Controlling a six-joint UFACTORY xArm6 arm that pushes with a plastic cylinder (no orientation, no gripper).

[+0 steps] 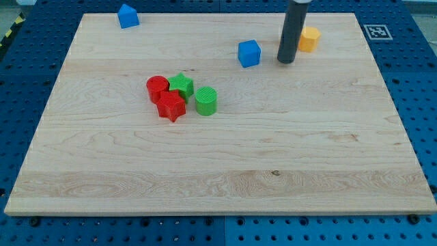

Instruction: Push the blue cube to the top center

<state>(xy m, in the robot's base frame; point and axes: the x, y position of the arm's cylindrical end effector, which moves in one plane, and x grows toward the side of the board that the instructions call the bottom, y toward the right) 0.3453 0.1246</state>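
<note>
blue cube (249, 53) near top center – small nudge left | my tip (285, 61) just right of it, apart | no pincer – rod only

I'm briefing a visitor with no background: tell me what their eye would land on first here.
First, the dark rod coming down from the view's top, my tip resting between the blue cube and the orange block. Next, the tight red-and-green cluster left of centre: red cylinder, red star, green star, green cylinder.
</note>
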